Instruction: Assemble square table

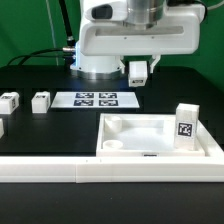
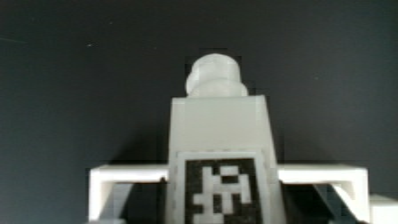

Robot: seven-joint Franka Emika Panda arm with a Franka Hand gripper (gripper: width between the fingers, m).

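The square table top (image 1: 130, 150) lies flat at the front right, with a raised rim and a round socket at its near-left corner. One white tagged leg (image 1: 184, 122) stands upright at its right corner. My gripper (image 1: 139, 64) hangs above the board behind the table top and is shut on another leg (image 1: 138, 73). In the wrist view this leg (image 2: 221, 130) sits between the fingers (image 2: 114, 182), tag facing the camera and its rounded tip pointing away. Two loose legs (image 1: 10, 101) (image 1: 40, 100) lie at the left.
The marker board (image 1: 97, 99) lies behind the table top near the middle. A long white rail (image 1: 60, 171) runs along the front edge of the black board. A further white piece (image 1: 2, 127) shows at the left edge. The robot base (image 1: 100, 45) stands at the back.
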